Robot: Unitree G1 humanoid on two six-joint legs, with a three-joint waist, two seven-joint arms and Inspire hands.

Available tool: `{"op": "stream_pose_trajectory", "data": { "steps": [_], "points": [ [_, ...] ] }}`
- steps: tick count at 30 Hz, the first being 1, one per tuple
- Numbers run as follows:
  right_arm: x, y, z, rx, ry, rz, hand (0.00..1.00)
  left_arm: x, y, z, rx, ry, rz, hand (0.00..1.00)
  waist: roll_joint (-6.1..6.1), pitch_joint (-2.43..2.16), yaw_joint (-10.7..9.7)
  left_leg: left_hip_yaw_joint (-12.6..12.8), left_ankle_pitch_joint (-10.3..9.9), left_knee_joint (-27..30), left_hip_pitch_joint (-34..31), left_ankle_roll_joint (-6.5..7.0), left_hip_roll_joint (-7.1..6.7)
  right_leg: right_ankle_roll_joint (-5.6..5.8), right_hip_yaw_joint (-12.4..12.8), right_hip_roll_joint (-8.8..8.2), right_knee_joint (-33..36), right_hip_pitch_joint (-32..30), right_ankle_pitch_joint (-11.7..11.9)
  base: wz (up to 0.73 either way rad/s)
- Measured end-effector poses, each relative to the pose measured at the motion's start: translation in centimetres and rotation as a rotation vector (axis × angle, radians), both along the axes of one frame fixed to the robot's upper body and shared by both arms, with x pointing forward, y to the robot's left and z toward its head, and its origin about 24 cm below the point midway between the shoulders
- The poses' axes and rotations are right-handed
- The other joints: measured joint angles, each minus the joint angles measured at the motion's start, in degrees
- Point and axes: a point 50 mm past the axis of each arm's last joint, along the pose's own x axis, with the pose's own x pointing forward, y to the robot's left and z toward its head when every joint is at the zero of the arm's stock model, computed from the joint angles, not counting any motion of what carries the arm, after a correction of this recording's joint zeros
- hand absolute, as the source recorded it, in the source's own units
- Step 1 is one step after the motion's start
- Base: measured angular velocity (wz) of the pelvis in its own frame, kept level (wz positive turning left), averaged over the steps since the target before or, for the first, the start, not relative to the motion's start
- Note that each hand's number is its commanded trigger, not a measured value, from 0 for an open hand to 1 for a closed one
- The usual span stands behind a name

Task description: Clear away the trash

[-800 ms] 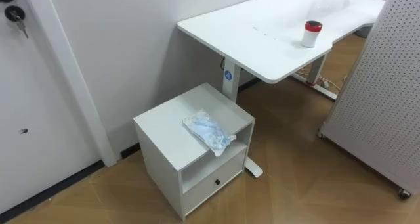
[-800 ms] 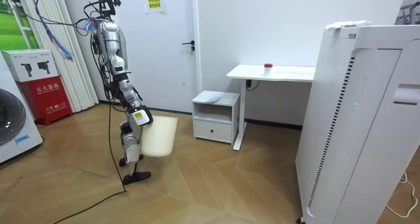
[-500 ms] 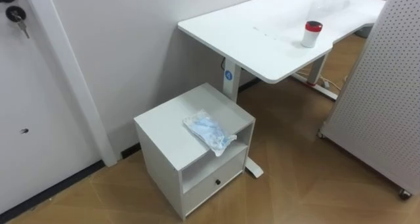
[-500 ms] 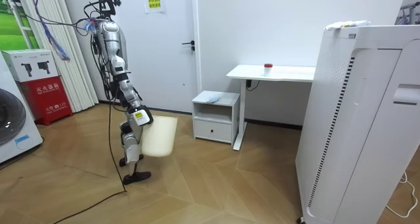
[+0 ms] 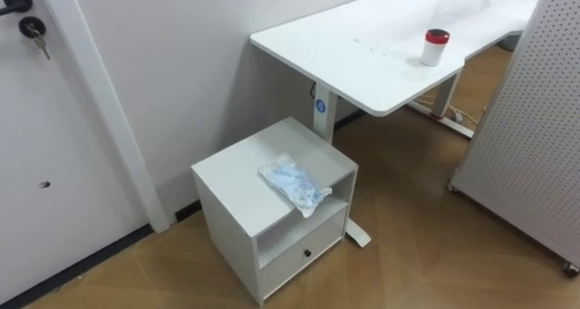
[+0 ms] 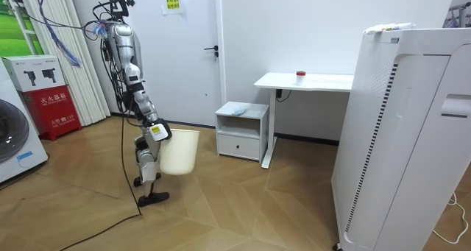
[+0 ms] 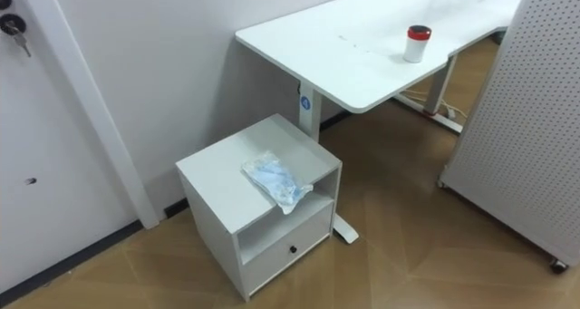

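One crumpled garbage bag (image 5: 292,183) lies on one small white cabinet (image 5: 231,178), beside one desk (image 5: 317,46) with one can (image 5: 436,47). The right hand (image 6: 154,131) is at one white bin (image 6: 179,151); its fingers grip the bin. The leg's blue sticker (image 5: 319,106) is too small to read

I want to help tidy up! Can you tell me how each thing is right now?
Wrapper: crumpled, lying on top of the cabinet.
Drawer: shut.
Can: upright on the desk, red lid on.
Door: shut, key in its lock.
Bin: upright, carried at the robot's side.
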Motion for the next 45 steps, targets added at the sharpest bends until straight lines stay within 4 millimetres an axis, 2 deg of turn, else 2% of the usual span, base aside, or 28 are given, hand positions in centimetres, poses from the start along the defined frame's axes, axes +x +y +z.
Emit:
{"op": "stream_pose_trajectory", "data": {
  "steps": [4,6,8,10,11,12,13,15,16,17,18,19,21,22,23,24,25,26,27,30,31,32,34,36,38,40,42,45],
  "points": [
    [-0.4,0.0,-0.1,0.01,0.016,-0.025,1.0,-0.9,0.2,-0.2,0.004,0.043,0.034,0.0,0.05,0.55,0.92,0.86,-3.36,5.96,-1.72,-0.5,1.34,-0.87,-0.24,0.97,2.1,0.01,-1.47,-0.14],
    [-0.6,0.0,-0.1,0.014,0.029,-0.032,1.0,-1.3,0.8,-0.1,0.024,0.075,0.041,0.0,0.11,0.44,1.12,0.19,-6.97,13.36,-4.29,-1.19,2.98,-1.57,-0.45,2.08,6.75,-1.36,-4.45,0.06],
    [-1.0,0.0,-0.1,0.016,0.043,-0.035,1.0,-1.4,1.1,0.0,0.032,0.09,0.042,0.0,-0.47,0.4,1.18,0.38,-8.68,18.63,-5.64,-1.96,3.84,-2.16,-0.58,2.3,11.17,-2.76,-7.7,0.13],
    [-1.2,-0.2,-0.1,0.013,0.048,-0.045,1.0,-1.6,1.3,0.0,0.035,0.113,0.046,0.0,-1.38,0.32,1.01,1.69,-8.7,25.74,-8.37,-2.06,4.56,-3.31,-0.1,2.19,14.53,-3.26,-10.26,0.21],
    [-1.6,-0.6,0.0,0.006,0.056,-0.061,1.0,-1.9,1.1,-0.1,0.031,0.132,0.047,0.0,-0.97,0.27,1.3,2.45,-8.32,31.87,-10.92,-2.01,6.0,-3.86,0.05,2.9,15.56,-3.13,-11.11,0.23],
    [-1.8,-0.7,0.0,0.004,0.063,-0.069,1.0,-2.2,1.1,-0.2,0.035,0.156,0.047,0.0,-0.82,0.53,1.16,2.27,-6.46,38.06,-14.11,-1.15,6.85,-4.48,0.25,3.67,15.74,-2.14,-11.64,0.18],
    [-1.7,-0.7,0.0,0.003,0.063,-0.071,1.0,-2.3,1.1,-0.2,0.038,0.169,0.045,0.0,-1.51,0.68,1.14,1.96,-5.77,40.15,-15.65,-0.54,6.62,-5.0,1.06,3.85,15.92,-1.45,-12.11,0.43],
    [-3.5,-1.4,0.2,-0.017,0.101,-0.123,1.0,-2.4,0.5,-0.4,0.021,0.18,0.018,0.0,-1.75,0.63,0.24,3.29,-5.7,34.52,-20.45,-0.27,1.99,-5.8,4.34,3.59,16.54,-0.42,-14.13,0.58],
    [-3.8,-1.6,0.2,-0.024,0.111,-0.126,1.0,-2.5,0.3,-0.4,0.016,0.186,0.005,0.0,-1.81,0.6,0.5,4.48,-5.35,30.86,-21.32,-0.39,0.82,-5.85,5.64,3.22,16.97,-0.41,-14.7,0.18],
    [-3.9,-1.9,0.3,-0.036,0.123,-0.127,1.0,-2.7,0.2,-0.5,0.006,0.193,0.005,0.0,-2.17,0.34,1.11,5.23,-2.71,22.32,-23.18,-1.15,-1.2,-5.67,8.0,2.69,17.46,-0.55,-15.6,-0.28],
    [-4.0,-2.2,0.4,-0.049,0.131,-0.124,1.0,-2.8,0.3,-0.5,0.006,0.194,0.006,0.0,-1.69,0.39,2.04,5.15,1.71,14.67,-24.91,-1.05,-1.76,-5.44,9.88,2.53,17.25,-0.4,-16.12,-0.42],
    [-4.0,-2.2,0.4,-0.053,0.134,-0.12,1.0,-2.9,0.4,-0.4,0.007,0.196,0.008,0.0,-1.63,0.39,2.59,5.04,3.92,11.77,-25.32,-0.86,-1.83,-5.24,10.56,2.13,17.07,-0.16,-16.41,-0.57],
    [-4.1,-2.5,0.5,-0.072,0.145,-0.104,1.0,-3.6,0.5,-0.4,0.006,0.198,0.023,0.0,-1.79,0.21,3.09,4.74,11.71,6.75,-25.64,-0.28,-2.79,-3.91,13.38,0.43,14.65,2.71,-17.26,-0.51],
    [-4.5,-2.6,0.6,-0.077,0.152,-0.107,1.0,-3.7,0.5,-0.4,0.004,0.195,0.026,0.0,-1.82,0.1,2.93,4.81,13.18,7.35,-25.71,0.97,-3.42,-3.51,14.06,0.02,13.87,2.93,-17.64,-0.4],
    [-4.3,-2.7,0.6,-0.086,0.149,-0.108,1.0,-3.7,0.5,-0.4,0.004,0.185,0.025,0.0,-2.08,-0.25,2.96,6.11,12.88,10.19,-26.13,3.2,-4.12,-2.52,14.78,-0.92,13.09,3.56,-18.35,-0.52],
    [-3.9,-2.6,0.5,-0.088,0.143,-0.107,1.0,-3.6,0.6,-0.3,0.006,0.178,0.03,0.0,-2.78,0.16,3.42,7.28,11.03,13.2,-26.26,4.53,-4.57,-1.68,14.75,-2.16,13.1,4.16,-18.36,-0.57],
    [-3.8,-2.5,0.5,-0.09,0.139,-0.106,1.0,-3.5,0.6,-0.3,0.005,0.171,0.034,0.0,-2.96,0.26,3.41,7.77,9.97,15.09,-26.29,4.92,-4.62,-0.89,14.27,-2.69,12.85,4.67,-17.93,-0.48],
    [-3.6,-2.5,0.6,-0.096,0.128,-0.103,1.0,-2.9,0.6,-0.3,0.004,0.149,0.03,0.0,-2.97,0.21,3.26,8.1,7.3,18.34,-26.68,5.23,-4.61,0.55,14.29,-3.28,11.94,5.92,-16.87,-0.24],
    [-3.2,-2.5,0.5,-0.101,0.119,-0.095,1.0,-1.9,0.6,-0.2,0.002,0.116,0.028,0.0,-2.84,0.3,3.1,8.64,4.31,22.02,-27.29,5.57,-4.22,1.17,14.29,-3.55,12.01,6.9,-16.4,-0.17],
    [-2.7,-2.1,0.4,-0.104,0.116,-0.061,1.0,0.2,0.7,-0.1,0.004,0.063,0.015,0.0,-2.96,0.35,2.9,9.77,-0.43,26.14,-27.0,6.3,-4.32,1.34,13.08,-4.72,15.67,7.43,-16.32,-0.12],
    [-2.2,-2.0,0.4,-0.105,0.103,-0.06,1.0,1.3,0.6,0.1,0.002,0.029,0.021,0.0,-2.98,0.35,3.05,10.36,-2.1,26.45,-26.24,6.75,-4.59,1.82,12.08,-5.57,21.0,5.72,-16.08,-0.13],
    [-1.5,-2.0,0.5,-0.114,0.087,-0.054,1.0,2.0,0.6,0.2,0.004,0.008,0.012,0.0,-2.99,0.32,2.87,10.8,-2.9,26.07,-24.99,7.33,-5.4,3.5,11.61,-6.87,27.83,2.89,-14.7,-0.08],
    [-0.5,-2.1,0.6,-0.126,0.059,-0.051,1.0,3.3,0.4,0.4,0.018,-0.024,-0.01,0.0,-2.47,0.2,2.87,10.85,-4.08,25.57,-23.22,8.18,-6.27,3.72,11.18,-7.93,36.3,-0.27,-10.09,0.03],
    [0.6,-2.0,0.7,-0.128,0.031,-0.04,1.0,4.1,0.3,0.5,0.03,-0.057,-0.009,0.0,-2.11,0.2,3.12,10.77,-4.64,23.27,-20.41,8.92,-7.1,3.14,10.1,-9.24,43.83,-4.09,-1.06,-0.02],
    [1.7,-1.9,0.8,-0.122,0.0,-0.027,1.0,4.8,0.1,0.7,0.025,-0.085,-0.009,0.0,-1.17,0.12,3.21,10.3,-4.86,21.28,-18.55,9.31,-7.02,3.24,9.24,-9.17,47.85,-7.3,2.66,-0.12],
    [2.7,-1.7,0.8,-0.104,-0.033,0.003,1.0,4.9,0.1,0.7,0.029,-0.096,-0.02,0.0,-1.15,0.34,3.45,10.29,-4.76,18.92,-16.61,9.48,-6.83,2.84,7.8,-8.85,51.54,-12.01,-1.21,-0.09],
    [4.1,-1.4,1.1,-0.096,-0.085,0.039,1.0,5.1,-0.2,0.7,0.027,-0.104,-0.045,0.0,-0.48,0.62,3.62,10.23,-4.81,17.44,-15.03,9.35,-5.56,2.26,3.69,-8.39,49.86,-18.02,-6.7,-0.08],
    [5.1,-1.0,1.3,-0.098,-0.124,0.086,1.0,6.9,-0.7,1.2,0.026,-0.168,-0.081,0.0,-0.01,0.96,4.0,8.97,-5.03,16.97,-14.98,8.67,-3.79,1.81,3.0,-6.73,37.52,-22.77,-8.59,0.05]
  ]
}}
